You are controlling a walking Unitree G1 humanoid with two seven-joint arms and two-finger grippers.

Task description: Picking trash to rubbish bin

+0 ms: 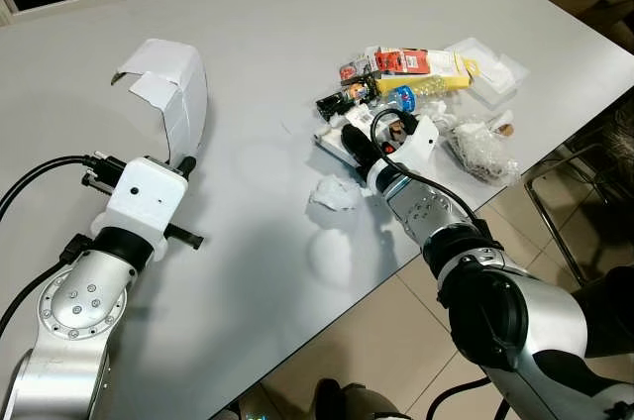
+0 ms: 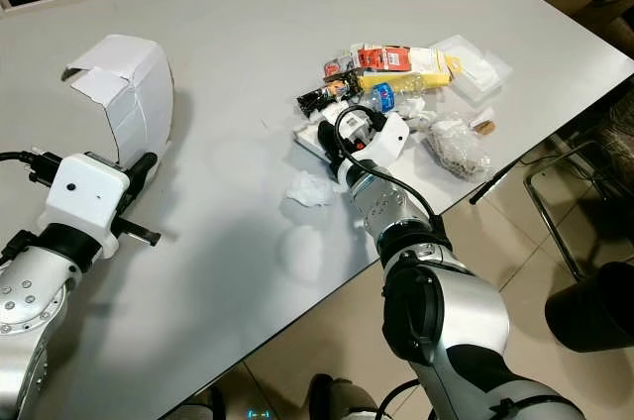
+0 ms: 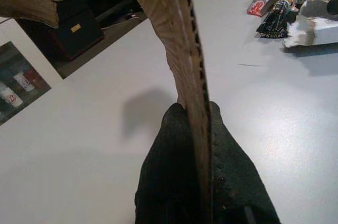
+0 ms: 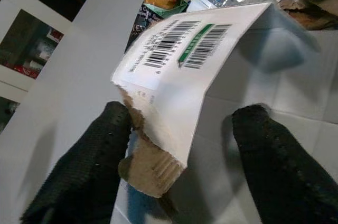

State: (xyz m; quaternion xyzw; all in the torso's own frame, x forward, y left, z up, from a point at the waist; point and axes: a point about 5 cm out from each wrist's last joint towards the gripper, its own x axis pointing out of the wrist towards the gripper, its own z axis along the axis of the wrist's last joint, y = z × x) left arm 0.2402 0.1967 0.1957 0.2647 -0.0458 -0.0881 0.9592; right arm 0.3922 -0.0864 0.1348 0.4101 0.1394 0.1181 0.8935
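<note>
Lying at the near edge of the trash pile (image 1: 426, 83) on the grey tabletop (image 1: 258, 44), the torn cardboard piece (image 4: 179, 71) with barcode labels sits between the spread fingers of the right end effector (image 4: 179, 155), not yet pinched. Closing on the ragged corner alone may tear it or let it slip. The left end effector (image 3: 195, 145) is pressed together on a curved white cardboard sheet (image 1: 173, 93), held upright; it may sag or pull free during carrying. A crumpled tissue (image 1: 335, 192) lies just beside the right arm.
</note>
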